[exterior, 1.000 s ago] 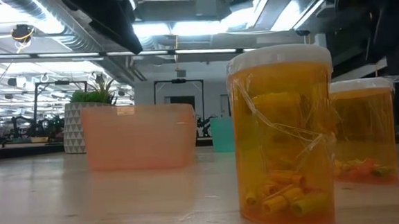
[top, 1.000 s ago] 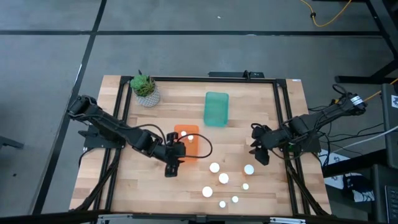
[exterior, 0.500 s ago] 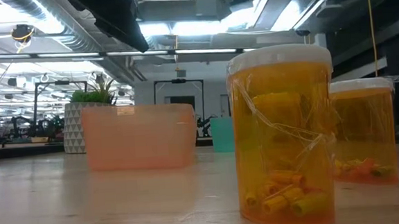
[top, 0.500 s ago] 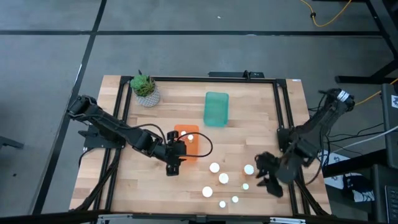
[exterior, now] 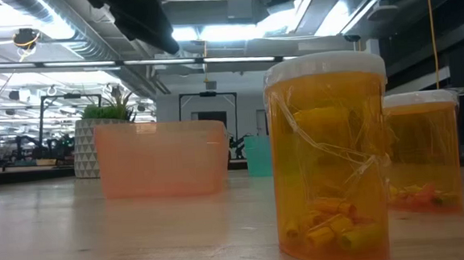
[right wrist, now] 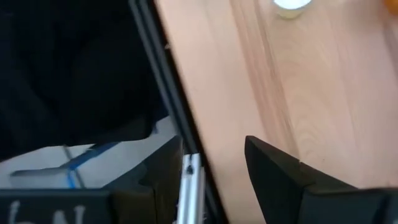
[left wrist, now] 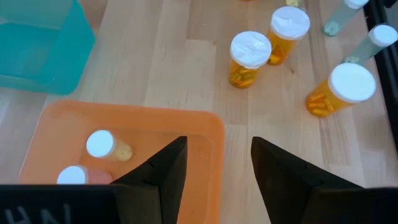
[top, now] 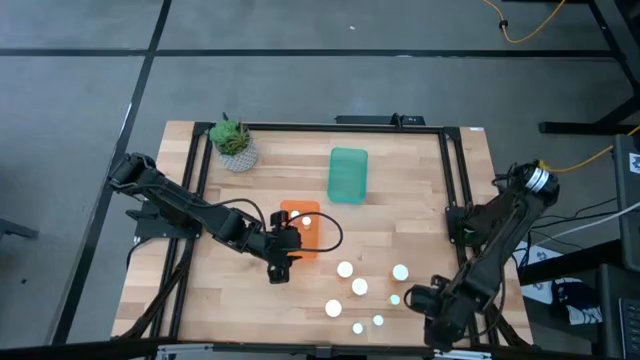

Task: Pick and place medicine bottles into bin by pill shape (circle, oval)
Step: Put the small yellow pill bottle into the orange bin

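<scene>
My left claw (left wrist: 214,171) hangs open and empty over the near rim of the orange bin (left wrist: 211,134), and the upright bottles (left wrist: 250,59) stand ahead of it on the bench (left wrist: 180,68), nearer my right claw (top: 432,312), also open and empty.

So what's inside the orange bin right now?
Two white-capped medicine bottles lie in the orange bin. The left gripper, open and empty, covers the bin's near part, so anything there stays hidden.
</scene>
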Available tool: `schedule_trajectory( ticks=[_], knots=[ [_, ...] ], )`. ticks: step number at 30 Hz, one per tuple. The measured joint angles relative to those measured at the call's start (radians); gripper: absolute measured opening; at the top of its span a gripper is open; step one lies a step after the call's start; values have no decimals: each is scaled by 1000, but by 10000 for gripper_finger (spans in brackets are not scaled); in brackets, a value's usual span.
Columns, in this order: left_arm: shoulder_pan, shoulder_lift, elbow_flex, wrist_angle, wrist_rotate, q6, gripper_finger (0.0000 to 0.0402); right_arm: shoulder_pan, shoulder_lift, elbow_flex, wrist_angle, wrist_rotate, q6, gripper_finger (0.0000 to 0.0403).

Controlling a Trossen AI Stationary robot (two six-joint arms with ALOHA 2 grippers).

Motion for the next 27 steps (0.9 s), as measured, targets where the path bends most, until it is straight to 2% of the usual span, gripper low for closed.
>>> schedule_trajectory(
  ticks=[6,10,20,27],
  knots=[
    [0,0,0,3,0,0,171,0,84,0,7,-3,-1,177],
    [0,0,0,3,-4,0,171,-1,114,0,10,-56,0,177],
    [0,0,0,3,-25,-1,171,-1,116,0,37,-79,-24,177],
    [0,0,0,3,-30,-2,171,-1,101,-1,18,-27,-87,193]
  ],
)
